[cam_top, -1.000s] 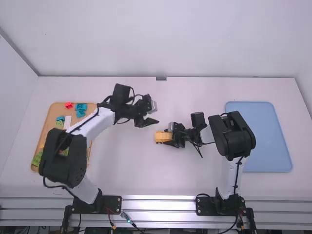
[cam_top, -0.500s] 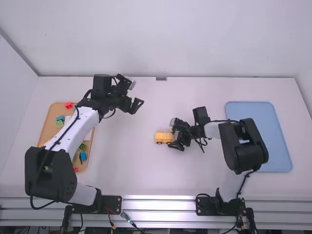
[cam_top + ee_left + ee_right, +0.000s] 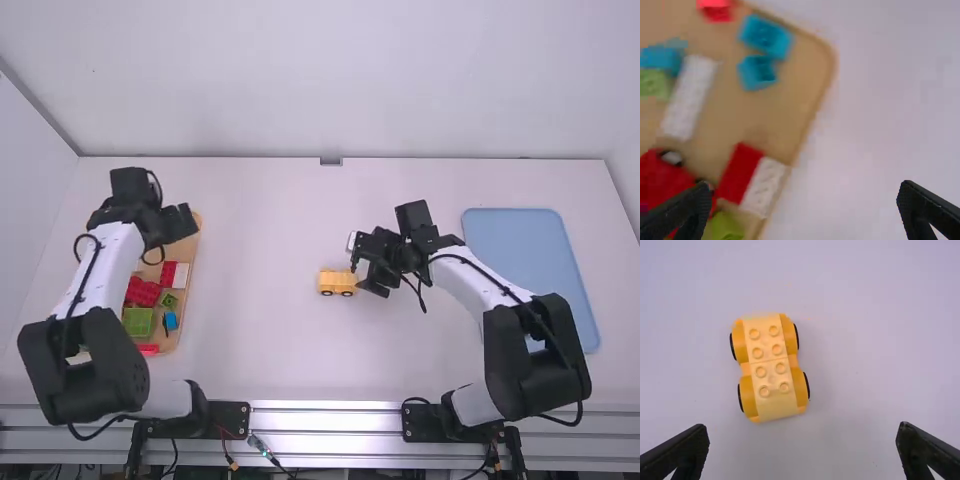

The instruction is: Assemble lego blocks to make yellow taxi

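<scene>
- While the yellow car (image 3: 338, 283) stands on the counter (image 3: 260, 350), the right tool (image 3: 364, 268) is just beside it, spread wide and empty.
- The left tool (image 3: 184, 222), equally open and empty, is over the edge of a tray (image 3: 790, 105) of blocks (image 3: 765, 36).

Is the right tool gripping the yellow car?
No, the right tool is open, and the yellow car stands on the table, touched by neither finger.
</scene>
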